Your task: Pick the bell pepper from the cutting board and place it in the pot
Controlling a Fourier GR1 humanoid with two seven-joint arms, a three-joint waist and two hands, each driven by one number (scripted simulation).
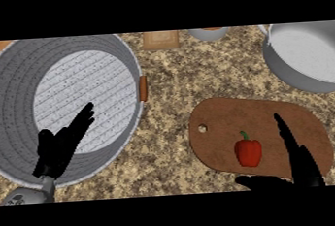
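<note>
Red against brown wood — the bell pepper lies on the cutting board, stem pointing away from the robot. Just beside it, the right hand has its fingers straight and its thumb spread below the pepper, holding nothing. It should settle around the pepper's body before closing — then lift clear toward the pot beyond the board. Across the worktop from the board, the left hand rests open.

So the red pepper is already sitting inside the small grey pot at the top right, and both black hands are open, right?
Not quite. The head view shows the bell pepper lying on the cutting board, not in the pot. The rest holds: the left hand and right hand both have straight, open fingers.
</note>
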